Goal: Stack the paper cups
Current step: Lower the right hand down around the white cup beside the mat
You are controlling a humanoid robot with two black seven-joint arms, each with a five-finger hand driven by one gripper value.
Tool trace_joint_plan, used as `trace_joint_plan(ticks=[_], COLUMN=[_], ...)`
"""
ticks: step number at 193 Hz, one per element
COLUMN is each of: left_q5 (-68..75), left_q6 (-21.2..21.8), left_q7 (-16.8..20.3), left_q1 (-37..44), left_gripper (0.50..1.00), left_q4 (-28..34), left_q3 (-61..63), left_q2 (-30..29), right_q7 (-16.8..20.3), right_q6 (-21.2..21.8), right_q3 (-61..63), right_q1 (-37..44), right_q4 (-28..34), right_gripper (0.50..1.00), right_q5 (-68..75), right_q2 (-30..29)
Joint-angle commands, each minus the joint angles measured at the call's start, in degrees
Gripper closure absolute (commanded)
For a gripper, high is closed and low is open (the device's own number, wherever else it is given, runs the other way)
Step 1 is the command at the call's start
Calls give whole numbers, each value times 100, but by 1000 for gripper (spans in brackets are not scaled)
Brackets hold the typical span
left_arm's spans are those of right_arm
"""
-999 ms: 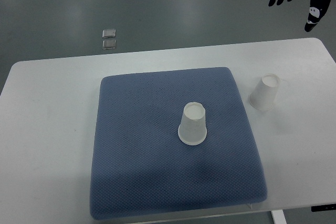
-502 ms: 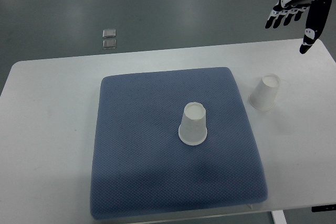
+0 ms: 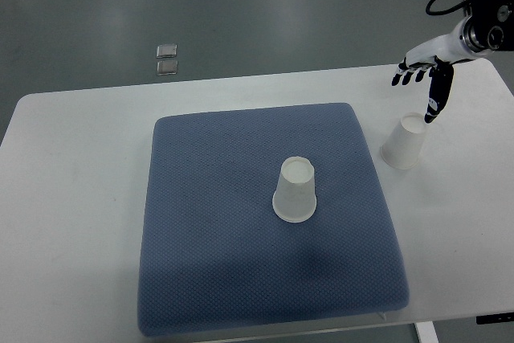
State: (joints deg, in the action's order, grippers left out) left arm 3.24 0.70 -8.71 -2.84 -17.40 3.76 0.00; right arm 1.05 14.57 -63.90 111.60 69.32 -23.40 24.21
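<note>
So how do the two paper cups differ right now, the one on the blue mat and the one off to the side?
The cup on the mat stands on the blue mat; the side cup stands on the bare white table, right of the mat.
The right hand hovers open just above the side cup; nothing is near the cup on the mat.
The cup on the mat looks slightly larger in the picture.
Both are white, upside down and unstacked.

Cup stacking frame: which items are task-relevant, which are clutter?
Task-relevant:
- white paper cup upside down on the blue mat
- white paper cup upside down on the bare table
- right hand, fingers spread, above that cup

Clutter:
- blue textured mat
- white table
- two small clear squares on the floor
</note>
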Motion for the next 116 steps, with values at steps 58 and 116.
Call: trace_joint_plan(ticks=[58,116], left_q5=[-16,-16], left_q6=[0,0], left_q7=[1,1], left_q1=[37,55], left_gripper=[500,500], left_q4=[0,-9], left_q3=[-7,-7], left_q2=[0,0], right_q7=[9,0], right_q6=[-235,-385], right_q3=[238,247], right_q1=[-973,-1579], right_q4=[-745,-1333], right_gripper=[579,579], right_q5=[-6,2], right_q2=[-241,-522])
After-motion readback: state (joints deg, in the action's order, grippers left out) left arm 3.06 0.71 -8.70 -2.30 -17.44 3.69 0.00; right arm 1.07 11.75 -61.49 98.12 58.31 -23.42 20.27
